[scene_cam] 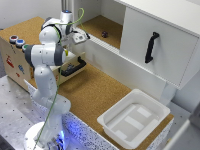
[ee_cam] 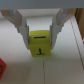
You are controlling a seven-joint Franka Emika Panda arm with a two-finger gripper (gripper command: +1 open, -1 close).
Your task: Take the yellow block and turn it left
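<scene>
We see our white arm [scene_cam: 46,55] standing at the left of the exterior frame, folded at the elbow, its gripper [ee_cam: 40,31] clamped on the yellow block [ee_cam: 40,44].

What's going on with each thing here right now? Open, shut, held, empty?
yellow block: between the two fingers, apparently gripped.
gripper: closed around the block's sides, near the cabinet shelf.
sliding cabinet door: pushed to the exterior view's right, shelf side open.
small dark object: sitting on the open shelf.
white bin: empty.
drawer: pulled out a little.
</scene>
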